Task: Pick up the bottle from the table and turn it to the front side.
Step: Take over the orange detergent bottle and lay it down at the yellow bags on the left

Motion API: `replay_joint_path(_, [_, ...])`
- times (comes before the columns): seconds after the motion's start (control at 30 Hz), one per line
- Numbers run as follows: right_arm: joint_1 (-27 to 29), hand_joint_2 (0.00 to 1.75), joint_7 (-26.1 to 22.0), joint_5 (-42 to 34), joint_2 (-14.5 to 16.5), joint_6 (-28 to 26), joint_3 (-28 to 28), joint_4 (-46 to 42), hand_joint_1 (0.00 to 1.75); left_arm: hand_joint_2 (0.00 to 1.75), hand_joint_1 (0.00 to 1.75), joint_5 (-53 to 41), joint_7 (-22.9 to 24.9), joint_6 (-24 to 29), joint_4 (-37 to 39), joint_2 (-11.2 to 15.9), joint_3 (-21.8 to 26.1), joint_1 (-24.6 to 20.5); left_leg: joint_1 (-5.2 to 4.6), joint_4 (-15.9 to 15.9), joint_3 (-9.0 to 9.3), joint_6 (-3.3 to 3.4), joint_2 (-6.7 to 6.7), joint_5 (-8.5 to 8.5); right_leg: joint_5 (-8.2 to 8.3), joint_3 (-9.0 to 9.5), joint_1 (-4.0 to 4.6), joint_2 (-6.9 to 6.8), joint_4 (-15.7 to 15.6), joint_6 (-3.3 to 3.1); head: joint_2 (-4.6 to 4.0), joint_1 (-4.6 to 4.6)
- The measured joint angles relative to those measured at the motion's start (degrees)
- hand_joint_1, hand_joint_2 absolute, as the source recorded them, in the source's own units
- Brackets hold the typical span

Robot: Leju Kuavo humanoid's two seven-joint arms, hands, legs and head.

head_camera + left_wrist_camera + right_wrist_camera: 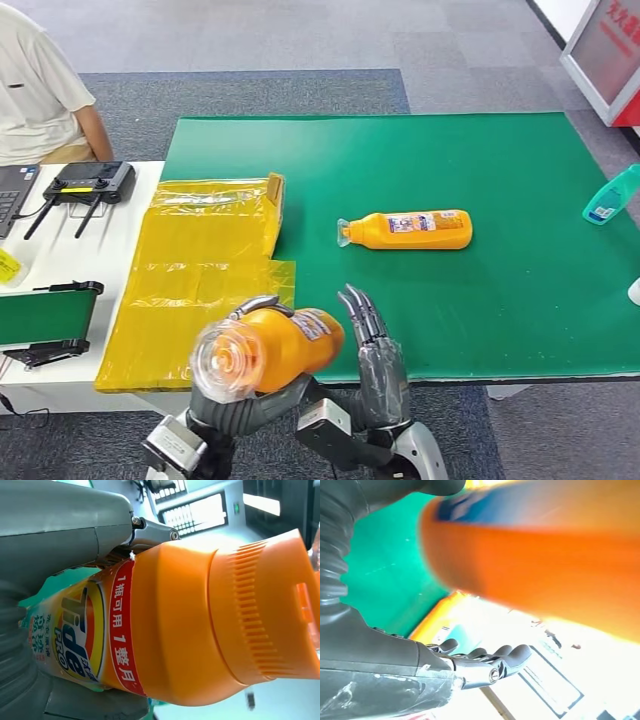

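Near the front edge of the green table point(528, 300), the left hand point(249, 395) holds an orange bottle point(279, 345) up in the air. Its fingers wrap around the bottle's body, and the clear cap end points toward the camera. From the left wrist, the bottle's label shows, with a red band and a ribbed orange neck. The right hand point(377, 360) is just beside the bottle's bottom end. Its fingers point(362, 310) are straight, side by side, and hold nothing. I cannot tell if they touch the bottle.

A second orange bottle point(411, 229) lies on its side in the middle of the green table. A blue-green bottle point(611, 196) lies near the table's right edge. A yellow plastic bag point(196, 270) lies flat on the left part of the table. Farther left, a white table point(53, 250) holds a black controller point(90, 183) and a small green belt point(49, 315). A person in a white shirt point(38, 80) sits behind that table.
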Motion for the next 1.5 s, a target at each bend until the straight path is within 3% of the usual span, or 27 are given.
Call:
replay_joint_path(0.33, [1.82, 1.75, 1.66, -0.66, -0.16, -0.72, -1.57, -0.22, 0.0, 1.75, 1.75, -1.41, -1.12, 5.11, -2.16, -0.29, 4.52, 3.63, 0.0, 0.0, 0.0, 0.0, 0.0, 0.0, 0.0, 0.0, 0.0, 0.0, 0.0, 0.0, 0.0, -0.01])
replay_joint_path(0.5, [3.46, 1.75, 3.04, -0.81, -0.28, -0.61, -2.94, -1.75, 0.0, 1.75, 1.75, -19.27, 3.41, 14.19, -2.57, -1.56, 7.92, 5.17, 0.0, 0.0, -0.01, 0.0, 0.0, 0.0, 0.0, 0.0, 0.0, 0.0, 0.0, 0.0, 0.0, -0.01])
replay_joint_path(0.63, [4.85, 1.75, 3.38, -0.87, -0.28, -0.25, -4.57, -3.48, 0.0, 1.75, 1.75, -30.78, 9.51, 17.19, -2.16, -2.15, 11.18, 5.3, 0.0, 0.0, 0.0, 0.0, 0.0, 0.0, 0.0, 0.0, 0.0, 0.0, 0.0, 0.0, 0.0, -0.01])
replay_joint_path(0.9, [6.25, 1.75, 1.88, -2.11, -0.28, 1.27, -7.73, -4.95, 0.0, 1.75, 1.75, -42.05, 16.58, 13.97, 0.59, -1.45, 18.26, 4.81, 0.0, 0.0, 0.0, -0.01, 0.01, 0.01, 0.01, -0.01, 0.0, 0.0, 0.0, 0.0, 0.0, 0.0])
replay_joint_path(1.03, [5.89, 1.75, 0.21, -3.47, -0.28, 3.46, -8.47, -4.94, 0.0, 1.75, 1.75, -60.76, 24.19, 11.33, 4.68, 2.29, 20.18, 2.11, 0.0, 0.0, 0.01, -0.04, 0.0, 0.04, 0.02, -0.01, 0.01, 0.01, 0.0, -0.01, 0.0, -0.01])
replay_joint_path(1.1, [5.31, 1.75, -0.77, -4.21, -0.28, 4.42, -8.95, -4.9, 0.0, 1.75, 1.75, -64.68, 26.17, 9.26, 7.97, 4.89, 20.63, -0.18, 0.01, 0.0, 0.01, -0.07, 0.0, 0.08, 0.03, -0.02, 0.03, 0.0, 0.01, -0.03, 0.0, -0.02])
replay_joint_path(1.27, [3.35, 1.75, -2.3, -5.09, -0.28, 5.27, -10.12, -4.83, 0.0, 1.75, 1.75, -65.09, 26.7, 2.63, 16.72, 9.51, 20.65, -6.96, 0.05, 0.0, 0.0, -0.1, 0.0, 0.19, 0.13, -0.03, 0.05, 0.0, 0.02, -0.09, 0.0, -0.02])
replay_joint_path(1.5, [1.54, 1.75, -3.1, -6.08, -0.28, 5.85, -10.67, -4.64, 0.0, 1.75, 1.75, -63.45, 26.72, -2.89, 28.52, 10.68, 18.37, -16.03, 0.03, 0.01, -0.03, -0.07, 0.0, 0.22, 0.23, -0.04, 0.02, 0.0, 0.02, -0.04, 0.0, 0.0])
